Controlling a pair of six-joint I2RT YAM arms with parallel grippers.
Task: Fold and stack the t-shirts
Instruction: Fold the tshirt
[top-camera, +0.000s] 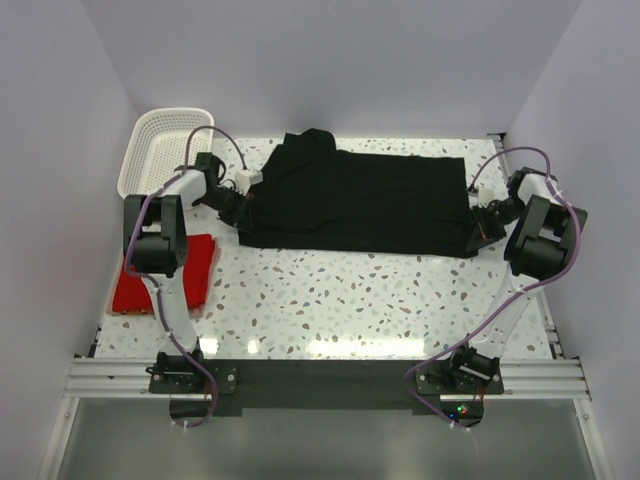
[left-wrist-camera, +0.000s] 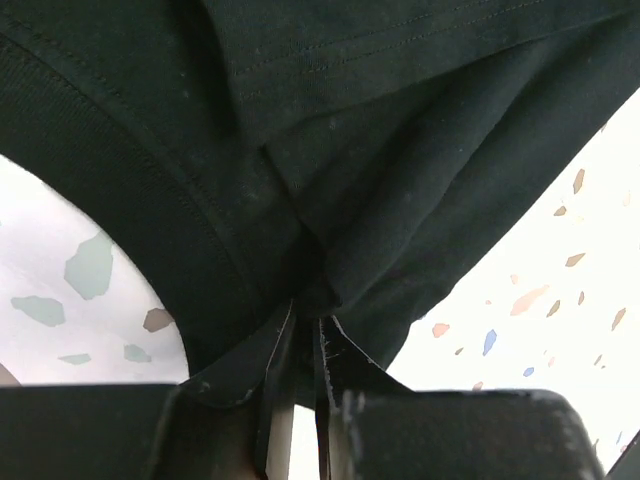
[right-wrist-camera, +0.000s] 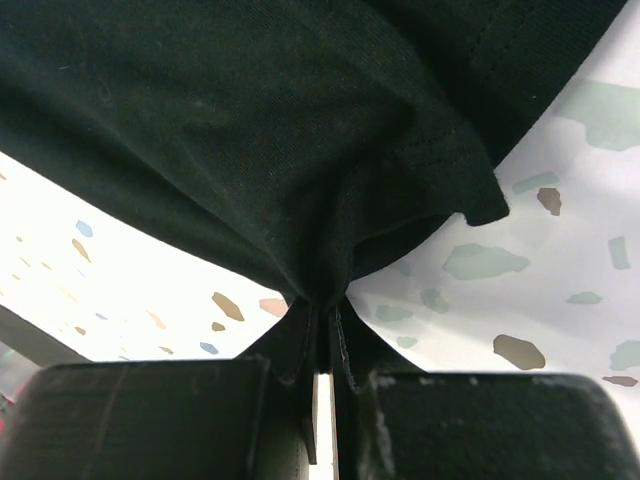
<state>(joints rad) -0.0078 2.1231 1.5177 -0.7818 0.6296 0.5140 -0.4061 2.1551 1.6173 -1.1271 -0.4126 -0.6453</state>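
Note:
The black t-shirt (top-camera: 360, 200) lies spread across the back half of the table, folded lengthwise into a long band. My left gripper (top-camera: 238, 208) is shut on its left end; in the left wrist view the black cloth (left-wrist-camera: 300, 180) bunches between the closed fingers (left-wrist-camera: 345, 360). At the band's right end my right gripper (top-camera: 478, 228) is shut on the shirt, and the right wrist view shows black fabric (right-wrist-camera: 280, 150) pinched at the gripper (right-wrist-camera: 325, 310). A red t-shirt (top-camera: 195, 268) lies folded at the left edge, partly hidden behind the left arm.
A white lattice basket (top-camera: 150, 150) stands at the back left corner. The speckled tabletop (top-camera: 340, 300) stretches in front of the black shirt to the aluminium rail (top-camera: 320, 375) at the arm bases. Walls close in on the left and right.

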